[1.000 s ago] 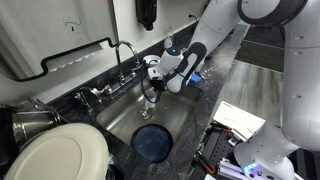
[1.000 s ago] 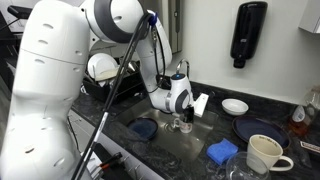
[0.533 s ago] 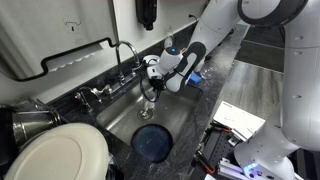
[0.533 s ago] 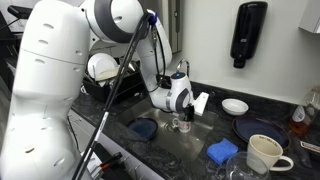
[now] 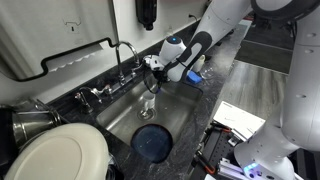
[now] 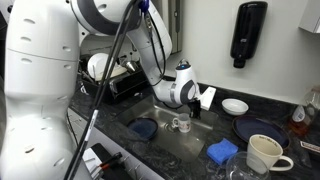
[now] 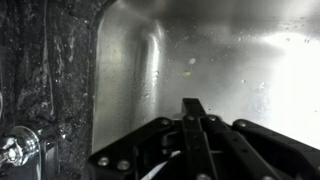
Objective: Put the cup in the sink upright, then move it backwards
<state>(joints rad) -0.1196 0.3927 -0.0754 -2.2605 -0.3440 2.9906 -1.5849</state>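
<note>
The cup [image 5: 147, 108] [image 6: 181, 124], small and pale, stands in the steel sink [image 5: 180, 115] [image 6: 200, 135] and looks upright; nothing holds it. My gripper [image 5: 153, 86] [image 6: 172, 101] hangs above it, apart from it, with its fingers pressed together and empty. In the wrist view the shut gripper [image 7: 193, 104] points over the bare sink floor [image 7: 200, 50], and the cup is hidden there.
A dark round plate [image 5: 152, 142] [image 6: 144, 128] lies in the sink near the cup. The chrome faucet [image 5: 125, 55] curves over the basin's back edge. On the counter are a dark blue plate [image 5: 55, 155], a blue sponge [image 6: 222, 151], a white mug [image 6: 262, 153] and a small bowl [image 6: 235, 106].
My gripper has risen from just over the cup and drawn back, still shut. The cup stays where it was.
</note>
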